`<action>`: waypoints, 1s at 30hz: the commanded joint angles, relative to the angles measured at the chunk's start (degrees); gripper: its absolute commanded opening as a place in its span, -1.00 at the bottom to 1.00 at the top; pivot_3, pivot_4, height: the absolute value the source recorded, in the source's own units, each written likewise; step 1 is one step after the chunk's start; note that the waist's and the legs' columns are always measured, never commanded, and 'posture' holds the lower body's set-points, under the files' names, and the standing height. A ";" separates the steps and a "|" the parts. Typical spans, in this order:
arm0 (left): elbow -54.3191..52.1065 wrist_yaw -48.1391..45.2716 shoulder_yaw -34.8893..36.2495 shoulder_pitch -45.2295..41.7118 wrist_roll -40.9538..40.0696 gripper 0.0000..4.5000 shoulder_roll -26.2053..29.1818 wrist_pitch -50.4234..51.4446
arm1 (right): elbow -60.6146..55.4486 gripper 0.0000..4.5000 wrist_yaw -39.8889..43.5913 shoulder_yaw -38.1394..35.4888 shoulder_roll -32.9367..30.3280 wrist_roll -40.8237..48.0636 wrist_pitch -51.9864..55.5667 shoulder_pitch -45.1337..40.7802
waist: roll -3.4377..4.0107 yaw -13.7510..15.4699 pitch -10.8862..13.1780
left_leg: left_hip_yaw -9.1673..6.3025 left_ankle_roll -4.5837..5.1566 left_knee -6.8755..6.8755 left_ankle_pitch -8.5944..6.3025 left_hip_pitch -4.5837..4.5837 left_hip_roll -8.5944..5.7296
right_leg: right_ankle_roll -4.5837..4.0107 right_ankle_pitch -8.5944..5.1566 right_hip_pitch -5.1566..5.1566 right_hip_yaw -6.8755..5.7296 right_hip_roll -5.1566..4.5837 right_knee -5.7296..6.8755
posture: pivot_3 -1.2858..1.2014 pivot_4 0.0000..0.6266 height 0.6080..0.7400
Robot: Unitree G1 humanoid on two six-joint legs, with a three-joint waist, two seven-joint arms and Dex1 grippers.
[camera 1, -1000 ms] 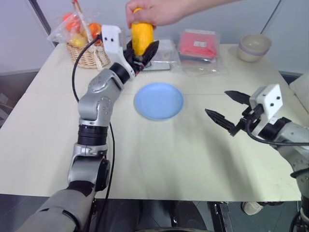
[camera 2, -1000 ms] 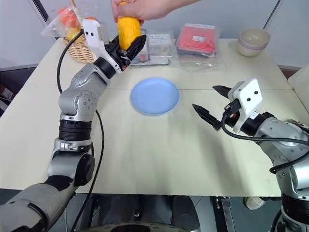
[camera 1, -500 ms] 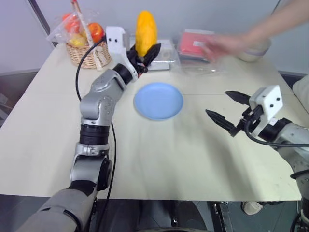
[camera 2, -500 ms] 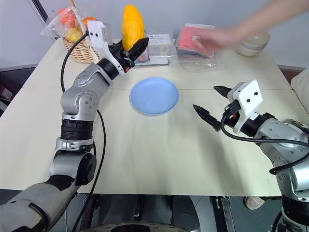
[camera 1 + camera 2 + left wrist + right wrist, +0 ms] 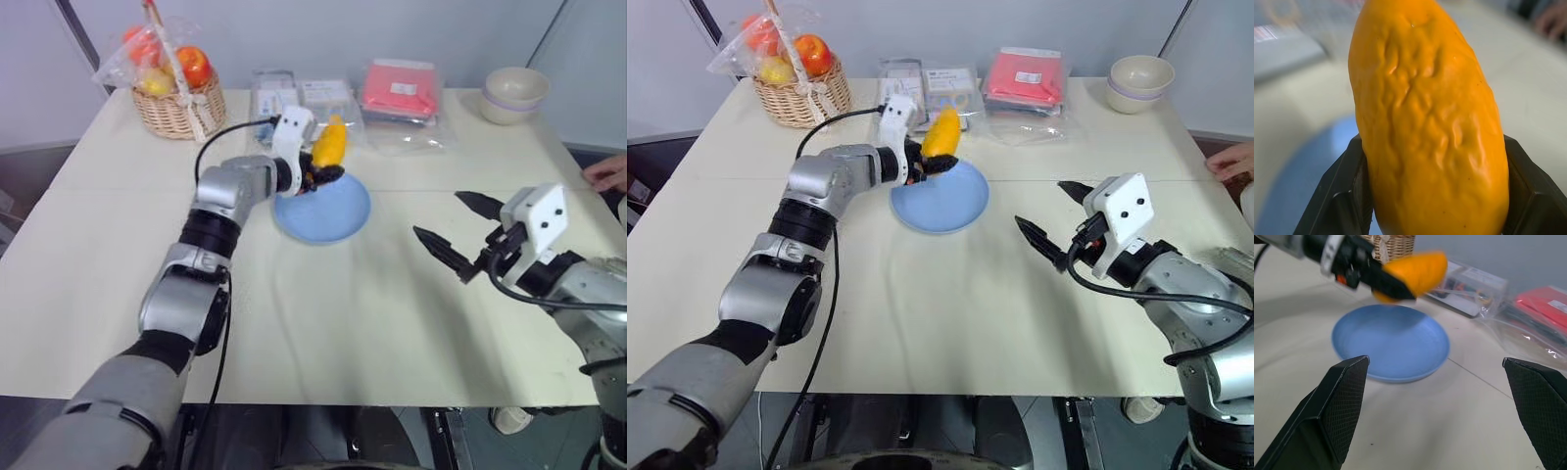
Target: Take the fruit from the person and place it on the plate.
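Yellow-orange fruit [image 5: 330,143], clamped in left claw [image 5: 320,174], hangs above plate's [image 5: 338,213] far-left rim, long axis tilted up-right; plate lies just below. Right claw [image 5: 456,238] apart, farther.

Mango [image 5: 1427,122]: 1 elongated yellow-orange fruit, skin finely wrinkled, standing upright. Left gripper [image 5: 1435,196]: 2 black fingers [image 5: 1339,196], 1 pressed against each side of the mango's lower half. Plate [image 5: 1298,176]: light blue, blurred, behind and below the mango. Table [image 5: 1528,88]: cream surface beyond.
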 commanded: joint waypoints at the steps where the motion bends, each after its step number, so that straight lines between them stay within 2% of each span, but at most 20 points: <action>1: 4.32 -4.48 -2.24 -2.33 3.96 0.10 1.16 -2.28 | -4.20 1.00 -2.64 2.53 2.01 1.03 1.32 -1.07 | 0.00 -0.05 0.00 | 0.00 0.00 0.00 0.00 0.00 0.00 | 0.00 0.00 0.00 0.00 0.01 0.00 | 0.03 -0.52 1.00; 6: 7.41 -8.76 -4.08 -1.88 7.53 0.10 1.07 -6.01 | -5.74 1.00 -4.99 6.04 4.38 -0.98 1.41 -0.70 | 0.00 0.30 0.00 | -0.01 0.02 0.02 -0.01 -0.06 0.01 | 0.00 0.00 -0.04 0.00 -0.01 0.01 | 0.03 -0.52 1.00; 13: 11.10 -9.06 -2.88 -0.74 9.56 0.10 -1.44 -11.20 | -7.82 1.00 -6.54 5.02 4.71 -0.67 2.09 1.44 | -0.01 0.27 0.01 | -0.05 0.10 0.04 -0.06 -0.08 0.00 | 0.00 0.00 -0.02 -0.01 -0.04 0.01 | 0.03 -0.52 1.00; 17: 11.37 -10.14 -3.13 0.14 10.38 0.96 -2.09 -11.38 | -9.30 1.00 -6.90 5.09 4.46 0.18 3.24 2.13 | -0.01 -0.04 0.01 | -0.03 0.21 0.04 -0.12 -0.07 0.00 | 0.00 0.00 -0.04 0.00 0.00 0.05 | 0.03 -0.52 1.00; 26: 9.81 -11.13 -2.43 0.28 10.93 0.98 -2.10 -11.84 | -10.07 1.00 -7.26 6.18 4.38 -0.68 4.28 2.71 | -0.01 0.15 0.00 | -0.03 0.22 0.06 -0.12 -0.07 0.00 | 0.00 0.00 -0.05 -0.01 0.01 0.08 | 0.03 -0.52 1.00; 30: 2.73 -12.07 -0.71 1.33 9.57 0.98 -0.68 -10.27 | -9.98 1.00 -7.15 6.19 4.20 -0.85 4.28 2.75 | -0.01 0.08 0.00 | -0.03 0.21 0.06 -0.12 -0.07 0.01 | 0.00 0.00 -0.06 0.00 0.01 0.08 | 0.03 -0.52 1.00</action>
